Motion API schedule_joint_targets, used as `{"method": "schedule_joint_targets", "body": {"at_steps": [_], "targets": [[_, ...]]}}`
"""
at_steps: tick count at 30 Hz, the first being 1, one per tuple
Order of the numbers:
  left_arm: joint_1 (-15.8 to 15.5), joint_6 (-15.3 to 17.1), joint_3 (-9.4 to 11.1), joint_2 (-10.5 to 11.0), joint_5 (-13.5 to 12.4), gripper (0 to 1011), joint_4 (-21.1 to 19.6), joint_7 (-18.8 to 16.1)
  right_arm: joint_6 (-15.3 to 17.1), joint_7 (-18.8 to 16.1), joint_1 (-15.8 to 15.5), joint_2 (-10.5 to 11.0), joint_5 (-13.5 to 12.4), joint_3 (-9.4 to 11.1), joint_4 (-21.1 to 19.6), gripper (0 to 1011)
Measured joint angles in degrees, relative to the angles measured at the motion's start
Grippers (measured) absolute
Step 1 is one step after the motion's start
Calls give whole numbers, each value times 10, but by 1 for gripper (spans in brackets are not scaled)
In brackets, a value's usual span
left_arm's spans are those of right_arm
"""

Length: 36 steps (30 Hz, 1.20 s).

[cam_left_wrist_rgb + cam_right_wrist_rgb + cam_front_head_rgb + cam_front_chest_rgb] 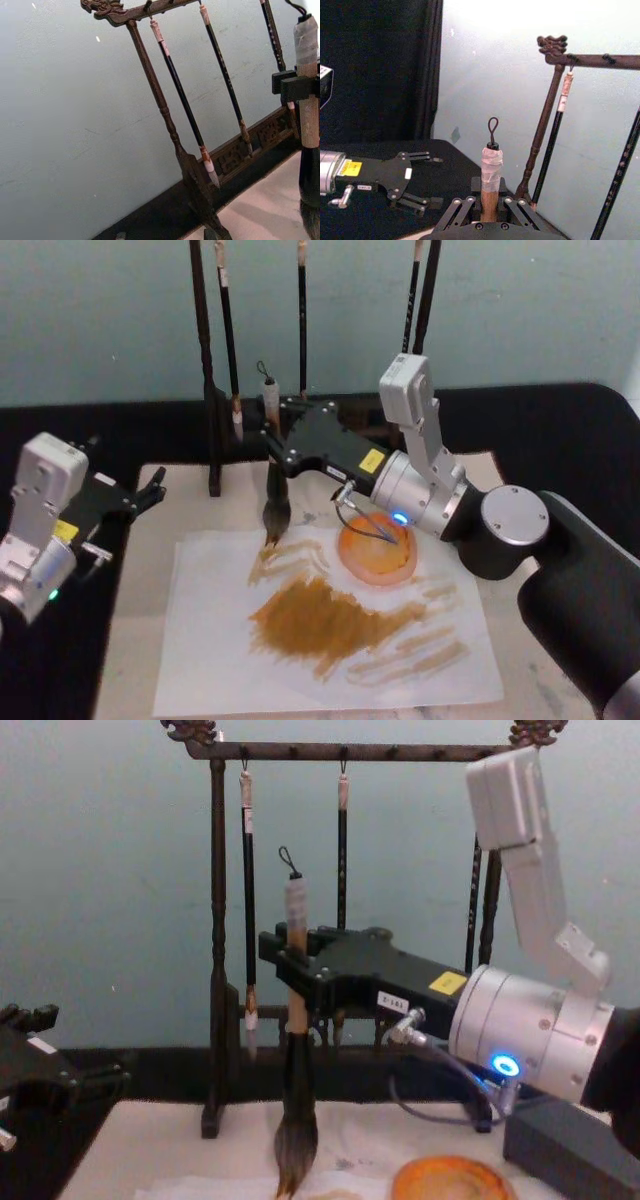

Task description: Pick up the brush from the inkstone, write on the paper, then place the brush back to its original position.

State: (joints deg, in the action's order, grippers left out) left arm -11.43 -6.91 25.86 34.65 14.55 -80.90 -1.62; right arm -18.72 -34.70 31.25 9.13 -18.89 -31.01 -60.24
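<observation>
At paper (220, 660) far edge, right gripper (272, 445) fingers pinching brush (274, 508) upright; left gripper (150, 493) parked, fingers spread.

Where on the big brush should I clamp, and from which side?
Grip the brush on its bare tan handle, between taped top and black ferrule, coming in level from the robot's right, as the right gripper does now. It stands upright; that stretch is straight and rigid, while hair and cord loop are soft.
</observation>
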Motion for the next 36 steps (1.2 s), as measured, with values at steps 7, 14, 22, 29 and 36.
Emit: {"method": "schedule_joint_targets", "body": {"at_steps": [7,14,22,29,36], "targets": [[0,0,0,0,0,1010,0,0,2,-2,-14,7,-5,11,-32,173],[0,0,0,0,0,1010,0,0,6,0,-33,21,-21,29,-84,173],[0,0,0,0,0,1010,0,0,34,20,-57,40,-48,57,-134,173],[0,0,0,0,0,1010,0,0,71,56,-88,53,-80,93,-174,173],[0,0,0,0,0,1009,0,0,117,102,-123,54,-128,137,-202,173]]}}
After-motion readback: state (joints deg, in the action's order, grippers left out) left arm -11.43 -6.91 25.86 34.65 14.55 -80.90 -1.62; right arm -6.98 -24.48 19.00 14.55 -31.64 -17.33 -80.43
